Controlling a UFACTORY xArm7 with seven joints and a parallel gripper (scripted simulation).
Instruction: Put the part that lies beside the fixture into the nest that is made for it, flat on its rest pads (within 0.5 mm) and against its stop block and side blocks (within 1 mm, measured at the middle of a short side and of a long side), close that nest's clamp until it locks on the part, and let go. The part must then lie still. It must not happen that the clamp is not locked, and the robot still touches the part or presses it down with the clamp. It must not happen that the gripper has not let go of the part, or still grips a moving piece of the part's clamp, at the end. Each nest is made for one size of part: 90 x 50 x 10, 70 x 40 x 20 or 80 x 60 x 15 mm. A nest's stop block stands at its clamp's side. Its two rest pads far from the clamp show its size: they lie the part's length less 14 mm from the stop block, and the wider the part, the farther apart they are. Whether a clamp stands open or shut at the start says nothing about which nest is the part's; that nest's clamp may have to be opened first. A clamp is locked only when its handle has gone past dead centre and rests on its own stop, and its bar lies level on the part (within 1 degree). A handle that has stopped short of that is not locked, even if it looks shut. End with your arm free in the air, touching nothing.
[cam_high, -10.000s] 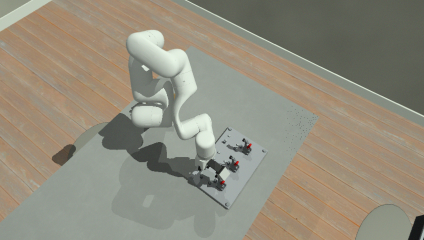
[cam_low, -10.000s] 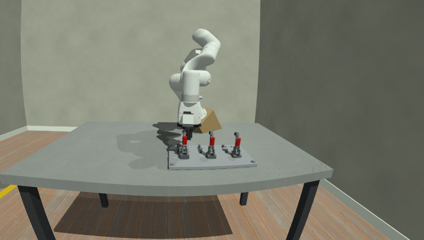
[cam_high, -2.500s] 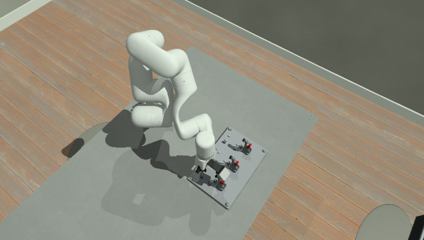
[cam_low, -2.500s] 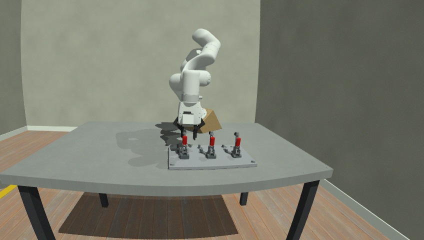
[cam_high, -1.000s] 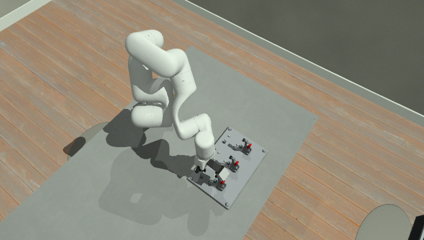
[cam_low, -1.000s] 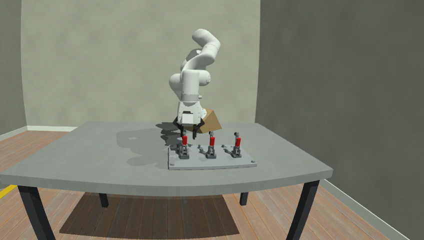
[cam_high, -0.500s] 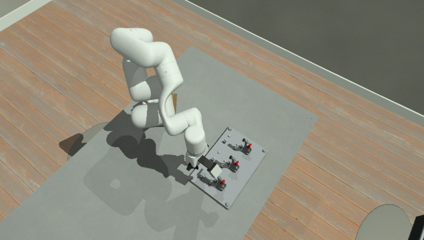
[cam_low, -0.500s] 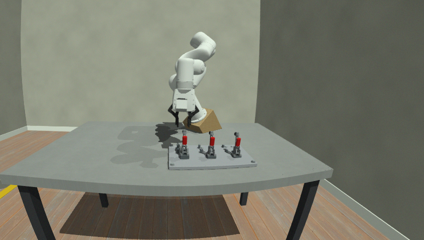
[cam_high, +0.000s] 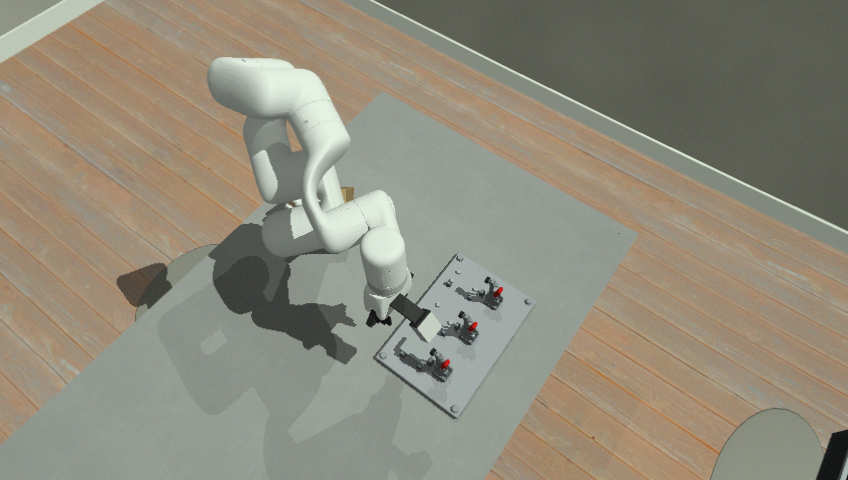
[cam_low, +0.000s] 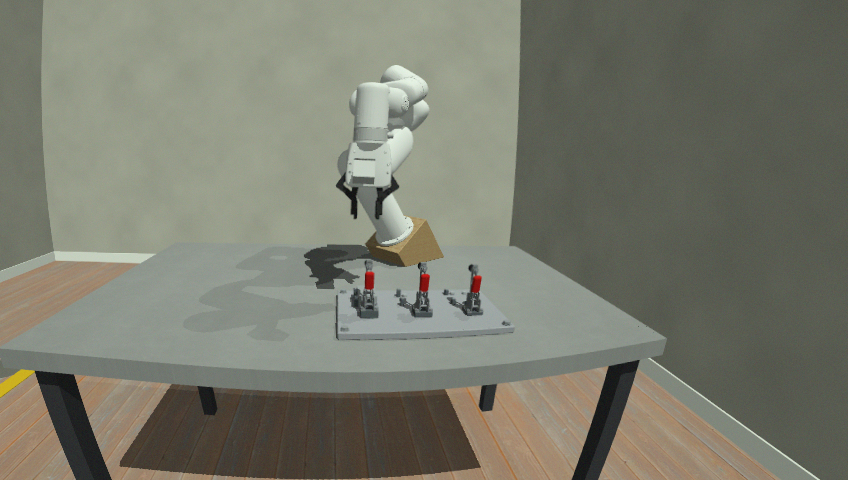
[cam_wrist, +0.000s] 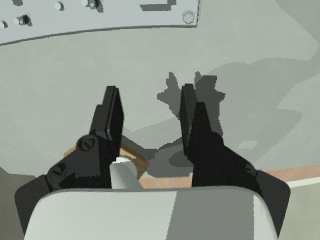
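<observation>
My gripper (cam_high: 379, 321) (cam_low: 366, 215) (cam_wrist: 150, 99) is partly open and empty. It hangs high above the table, on the robot's side of the fixture plate (cam_high: 476, 362) (cam_low: 416, 328) (cam_wrist: 125, 15). Three clamps with red handles stand on the plate: the lower one in the top view (cam_high: 445, 364) (cam_low: 369, 280), the middle one (cam_high: 473, 327) (cam_low: 424, 282) and the upper one (cam_high: 498, 292) (cam_low: 476, 283). Their bars look raised. I cannot make out the part in any view; the lower nest is shadowed, and the gripper's camera housing covers some of the middle nest in the top view.
The table (cam_high: 511, 196) (cam_low: 148, 333) bears the plate near its front edge. A wooden block (cam_low: 423, 240) (cam_wrist: 135, 156) stands at the arm's base. Bolts rise at the plate's corners, one of them a hex bolt (cam_wrist: 188, 17) in the wrist view. The arm's shadow falls beside the plate.
</observation>
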